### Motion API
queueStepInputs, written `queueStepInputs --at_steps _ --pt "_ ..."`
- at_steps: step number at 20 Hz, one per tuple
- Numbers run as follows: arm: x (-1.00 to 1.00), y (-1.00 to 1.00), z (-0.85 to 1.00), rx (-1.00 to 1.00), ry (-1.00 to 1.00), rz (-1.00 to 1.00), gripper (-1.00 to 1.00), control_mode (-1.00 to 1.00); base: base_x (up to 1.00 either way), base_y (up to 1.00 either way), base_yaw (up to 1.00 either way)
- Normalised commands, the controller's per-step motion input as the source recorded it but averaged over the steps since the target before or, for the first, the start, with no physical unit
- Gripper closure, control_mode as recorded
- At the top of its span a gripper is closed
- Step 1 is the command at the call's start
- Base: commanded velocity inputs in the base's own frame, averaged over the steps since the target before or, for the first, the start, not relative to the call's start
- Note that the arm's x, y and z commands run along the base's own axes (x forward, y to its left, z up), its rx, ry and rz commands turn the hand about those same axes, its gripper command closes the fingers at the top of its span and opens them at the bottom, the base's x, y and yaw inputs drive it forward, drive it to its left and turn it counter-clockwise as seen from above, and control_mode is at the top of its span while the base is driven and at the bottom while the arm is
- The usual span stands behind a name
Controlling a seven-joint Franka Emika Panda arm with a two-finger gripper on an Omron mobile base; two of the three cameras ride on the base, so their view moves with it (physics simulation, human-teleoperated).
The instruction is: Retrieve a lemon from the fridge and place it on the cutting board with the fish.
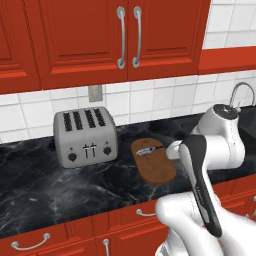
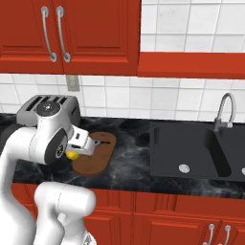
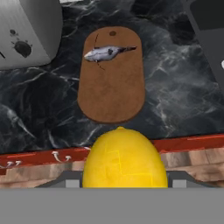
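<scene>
Lemon [image 3: 124,158]: sat large at the bottom of the hand view, clamped in the gripper [image 3: 124,181]; in the right base view it showed as a small yellow spot [image 2: 72,155] under the hand, above the near left edge of the board.
Gripper: jaws stood fairly wide, closed on the lemon (its fingertips were mostly hidden behind the fruit).
Board [image 3: 112,78]: a brown oval lying flat on the black marbled surface [image 1: 45,185], just right of the toaster, short of the sink.
Fish [image 3: 107,53]: silvery, lying across the far end of the board, touching it; the near half of the board was bare.
Toaster [image 1: 85,136]: grey, 4 slots, 2 knobs on its front, standing against the tiled wall.
Sink [image 2: 191,153]: dark basin set in the surface to the right, with a curved tap [image 2: 224,111] behind it.
Cabinets [image 1: 100,35]: red doors above, with 2 bar handles side by side.
</scene>
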Motion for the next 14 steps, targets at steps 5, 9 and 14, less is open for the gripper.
queueStepInputs --at_steps 5,9,14 --pt "0.5 0.0 -0.4 -0.05 0.0 0.0 1.0 -1.0 0.0 0.0 0.0" --pt "0.51 0.02 -0.37 0.0 -0.02 0.01 1.0 -1.0 0.0 0.0 0.0" --pt "0.54 0.07 -0.25 -0.01 0.0 0.03 1.0 -1.0 0.0 0.0 0.0"
